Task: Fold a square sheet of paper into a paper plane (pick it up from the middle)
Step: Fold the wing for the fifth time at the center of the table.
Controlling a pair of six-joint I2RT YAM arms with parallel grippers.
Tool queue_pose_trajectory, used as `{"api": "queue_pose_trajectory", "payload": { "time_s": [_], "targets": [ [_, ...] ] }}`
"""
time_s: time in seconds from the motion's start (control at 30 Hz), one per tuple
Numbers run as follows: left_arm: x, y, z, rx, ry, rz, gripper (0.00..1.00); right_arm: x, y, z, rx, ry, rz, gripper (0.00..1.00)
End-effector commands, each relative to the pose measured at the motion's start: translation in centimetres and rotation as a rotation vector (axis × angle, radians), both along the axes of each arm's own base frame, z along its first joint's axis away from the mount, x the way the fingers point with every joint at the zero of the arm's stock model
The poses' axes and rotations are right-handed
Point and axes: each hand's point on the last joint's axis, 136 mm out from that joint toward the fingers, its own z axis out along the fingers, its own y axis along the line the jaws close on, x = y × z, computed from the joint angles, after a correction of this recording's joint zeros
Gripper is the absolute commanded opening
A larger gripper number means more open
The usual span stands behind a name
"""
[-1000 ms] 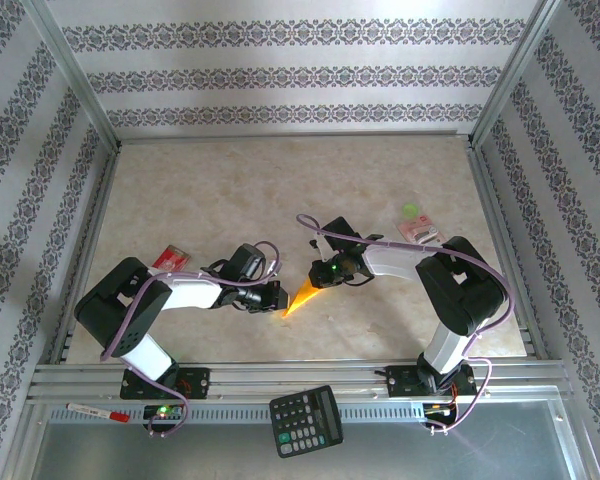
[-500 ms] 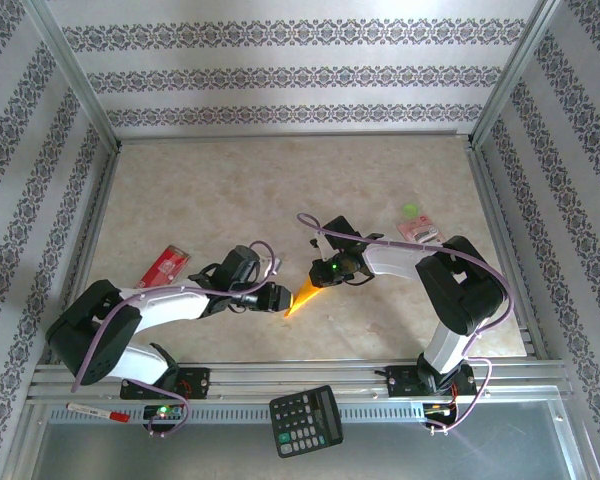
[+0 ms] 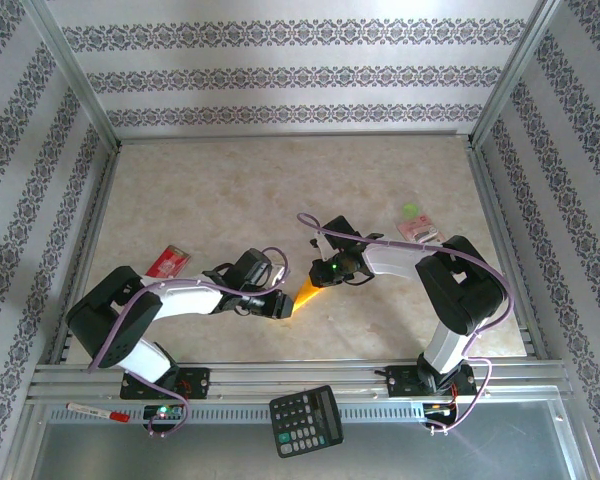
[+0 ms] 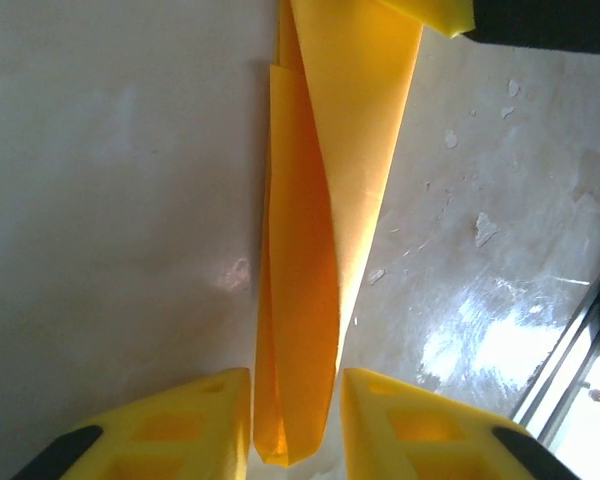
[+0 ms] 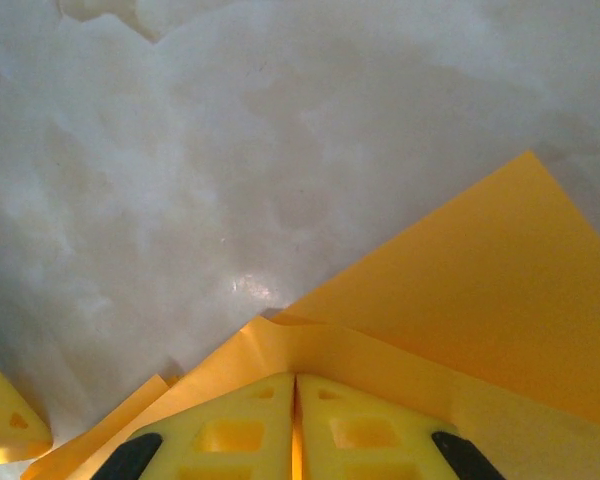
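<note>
Broad bare worktop (image 3: 240, 190) lies open toward 12 o'clock, and the near rail (image 3: 300, 372) runs close at 6 o'clock. The paper plane (image 3: 303, 293) is mid-worktop between both hands. The right hand (image 3: 317, 280), at its 1 o'clock end, is pressed together, pinching a fold. The left hand (image 3: 283, 306), at 7 o'clock, has fingers (image 4: 180, 430) flanking the tip; whether they press it I cannot tell.
</note>
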Motion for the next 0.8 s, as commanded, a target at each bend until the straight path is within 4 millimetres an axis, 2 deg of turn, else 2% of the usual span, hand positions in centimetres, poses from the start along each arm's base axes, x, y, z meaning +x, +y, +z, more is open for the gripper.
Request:
{"api": "queue_pose_trajectory", "payload": {
  "time_s": [0.0,0.27,0.77],
  "targets": [
    [-0.6,-0.6,-0.2,-0.002,0.015,-0.044,0.24,-1.0,-3.1,-2.8,-0.128,0.057,-0.030,0.11],
    [-0.8,-0.9,-0.4,-0.009,0.035,-0.049,0.16,-1.0,-3.1,-2.9,-0.128,0.058,-0.031,0.11],
    [-1.5,-0.2,-0.5,-0.007,0.069,-0.012,0.11,0.3,-3.6,-1.6,-0.097,0.038,-0.057,0.12]
  ]
}}
